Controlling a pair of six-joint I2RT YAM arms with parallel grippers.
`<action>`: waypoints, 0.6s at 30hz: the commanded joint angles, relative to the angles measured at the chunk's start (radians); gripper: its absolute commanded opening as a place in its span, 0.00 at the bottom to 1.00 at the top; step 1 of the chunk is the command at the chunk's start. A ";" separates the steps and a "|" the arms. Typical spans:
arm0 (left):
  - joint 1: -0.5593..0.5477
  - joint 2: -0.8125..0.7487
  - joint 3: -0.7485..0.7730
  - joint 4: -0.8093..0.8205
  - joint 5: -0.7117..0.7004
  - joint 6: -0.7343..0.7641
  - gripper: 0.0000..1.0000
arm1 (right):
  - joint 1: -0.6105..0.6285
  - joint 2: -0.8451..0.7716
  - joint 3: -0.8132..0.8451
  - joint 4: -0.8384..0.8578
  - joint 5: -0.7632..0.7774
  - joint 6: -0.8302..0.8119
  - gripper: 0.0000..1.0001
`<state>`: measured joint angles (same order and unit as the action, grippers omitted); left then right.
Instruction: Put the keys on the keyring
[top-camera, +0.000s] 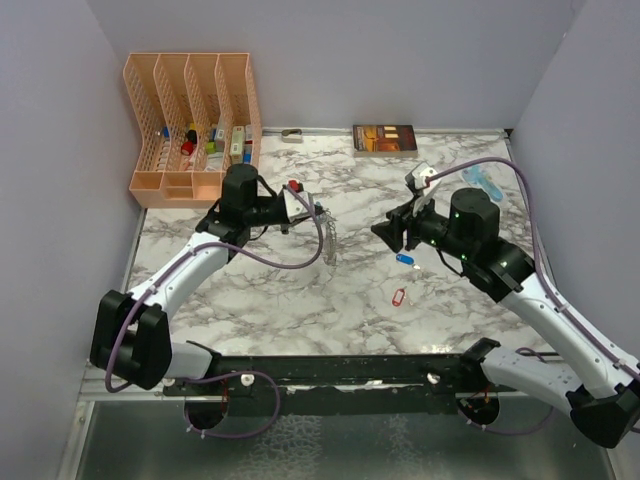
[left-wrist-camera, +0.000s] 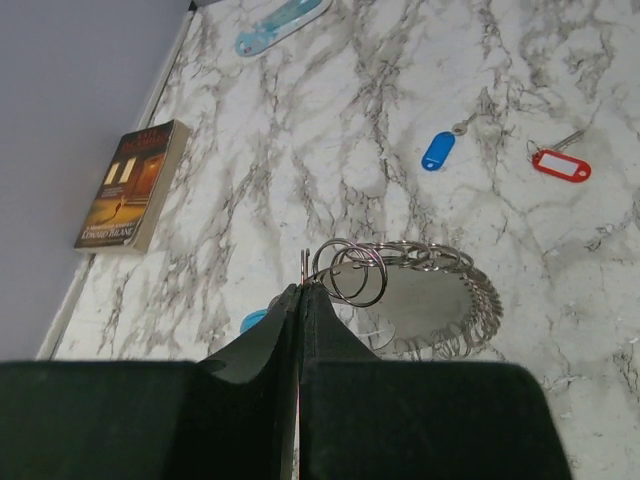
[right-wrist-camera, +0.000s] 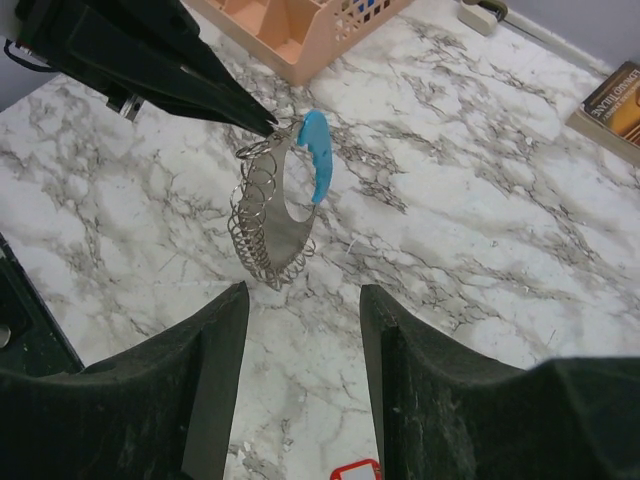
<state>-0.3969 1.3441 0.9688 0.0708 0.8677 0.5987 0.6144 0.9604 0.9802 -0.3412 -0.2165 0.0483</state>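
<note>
Marble table, book, orange organiser, blue key, red key

One red key, one blue key, one keyring, one book, one peach organizer.

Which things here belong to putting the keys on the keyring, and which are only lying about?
For the job: keyring, held in the shut left gripper; blue-tagged key; red-tagged key; open right gripper.
Lying about: book; orange file rack; pale-blue see-through object.
</note>
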 joint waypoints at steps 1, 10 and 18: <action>-0.002 -0.072 -0.056 0.215 0.129 -0.015 0.00 | 0.004 -0.031 0.003 -0.032 0.004 -0.002 0.48; -0.003 -0.198 -0.174 0.300 0.088 0.078 0.00 | 0.004 -0.012 -0.013 -0.018 -0.033 0.015 0.47; -0.003 -0.246 -0.255 0.484 0.021 -0.078 0.00 | 0.004 0.051 0.020 -0.061 0.114 0.069 0.42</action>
<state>-0.3969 1.1374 0.7624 0.3637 0.9257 0.6254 0.6144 0.9783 0.9691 -0.3523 -0.2050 0.0711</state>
